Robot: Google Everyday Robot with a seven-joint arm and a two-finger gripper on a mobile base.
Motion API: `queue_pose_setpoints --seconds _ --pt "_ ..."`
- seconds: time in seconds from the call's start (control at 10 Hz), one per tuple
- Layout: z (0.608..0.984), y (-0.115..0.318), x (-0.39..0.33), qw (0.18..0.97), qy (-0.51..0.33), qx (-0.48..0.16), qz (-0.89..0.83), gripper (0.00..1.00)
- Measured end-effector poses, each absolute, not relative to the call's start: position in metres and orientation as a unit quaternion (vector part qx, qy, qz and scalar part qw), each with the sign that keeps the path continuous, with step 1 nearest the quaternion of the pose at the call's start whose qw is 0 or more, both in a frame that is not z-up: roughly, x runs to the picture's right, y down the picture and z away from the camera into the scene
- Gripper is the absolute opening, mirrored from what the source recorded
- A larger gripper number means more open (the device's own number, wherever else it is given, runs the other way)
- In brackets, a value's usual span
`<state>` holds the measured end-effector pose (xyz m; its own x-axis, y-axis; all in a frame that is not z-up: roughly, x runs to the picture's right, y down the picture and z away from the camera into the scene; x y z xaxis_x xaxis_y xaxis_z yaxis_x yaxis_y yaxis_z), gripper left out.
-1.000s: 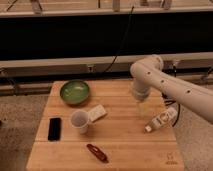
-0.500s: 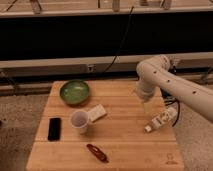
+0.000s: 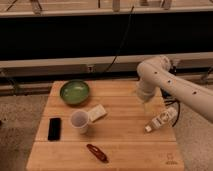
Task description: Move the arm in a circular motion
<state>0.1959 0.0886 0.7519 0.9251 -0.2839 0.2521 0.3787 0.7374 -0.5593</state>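
The large white arm [image 3: 172,87] with small dark dots comes in from the right edge, bends at a rounded joint above the table's far right part, and turns down. Its gripper [image 3: 148,107] hangs below the lowest segment, well above the wooden table [image 3: 125,150], close to the upper left of a lying white bottle [image 3: 161,120]. It holds nothing that I can see.
On the table are a green bowl [image 3: 75,92] at the far left, a white cup [image 3: 79,121], a white packet [image 3: 97,113], a black phone [image 3: 54,128] and a red-brown object [image 3: 97,152] near the front. A dark rail wall stands behind.
The arm's bent joint and the gripper have shifted a little to the right over the table. The objects have not moved.
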Motion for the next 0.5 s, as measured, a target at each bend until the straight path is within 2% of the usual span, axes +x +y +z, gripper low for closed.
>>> queue_pose_setpoints --seconds 0.5 --pt "0.7541 0.0884 0.1975 0.926 -0.081 -0.314 -0.193 0.80"
